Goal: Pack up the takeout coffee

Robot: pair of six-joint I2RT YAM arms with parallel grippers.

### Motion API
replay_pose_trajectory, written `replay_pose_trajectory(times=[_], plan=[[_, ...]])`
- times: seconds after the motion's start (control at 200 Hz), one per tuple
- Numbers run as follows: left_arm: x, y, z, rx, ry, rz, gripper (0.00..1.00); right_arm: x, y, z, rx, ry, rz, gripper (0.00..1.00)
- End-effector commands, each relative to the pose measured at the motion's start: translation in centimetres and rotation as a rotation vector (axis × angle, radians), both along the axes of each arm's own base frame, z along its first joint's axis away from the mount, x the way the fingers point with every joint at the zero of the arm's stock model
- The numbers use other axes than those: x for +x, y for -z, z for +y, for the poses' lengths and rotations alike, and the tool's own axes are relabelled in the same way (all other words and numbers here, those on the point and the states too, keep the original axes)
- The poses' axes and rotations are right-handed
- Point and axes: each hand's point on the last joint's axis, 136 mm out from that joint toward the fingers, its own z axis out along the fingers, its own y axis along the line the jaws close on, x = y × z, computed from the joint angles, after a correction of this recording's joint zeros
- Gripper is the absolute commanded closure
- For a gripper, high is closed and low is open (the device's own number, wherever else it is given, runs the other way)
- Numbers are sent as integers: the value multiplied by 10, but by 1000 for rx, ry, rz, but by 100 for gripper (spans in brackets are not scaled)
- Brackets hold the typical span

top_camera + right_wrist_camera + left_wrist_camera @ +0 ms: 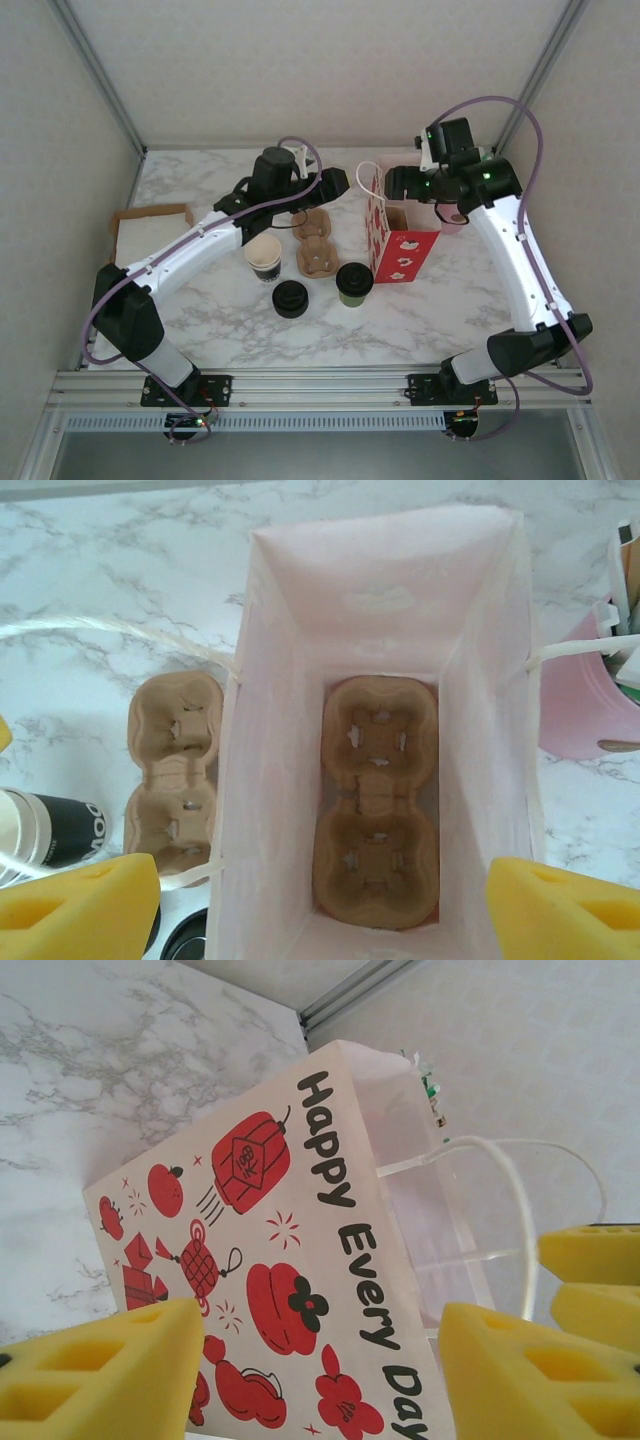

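A red-printed paper bag [400,245] is pictured upright on a marbled bench [450,300]. Left of the bag are set a cardboard carrier [315,245], a lidless cup [264,257], a loose black lid [290,298] and the takeout coffee [354,282]; right of it, a pink cup [455,222].

We see a robot lab booth: white walls [320,70] and aluminium bars [98,72] enclose a marble-patterned table [430,310], with a left arm [190,245] and a right arm [520,260] bolted to a rail [320,383] at its near edge.
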Motion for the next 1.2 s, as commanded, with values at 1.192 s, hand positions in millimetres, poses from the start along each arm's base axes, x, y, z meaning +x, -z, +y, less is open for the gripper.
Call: replay_pose_trajectory(times=[1.192], plan=[[-26,-93,42,-54,-86,-231,0,-84,-61,-24,130,-16,-197,4]])
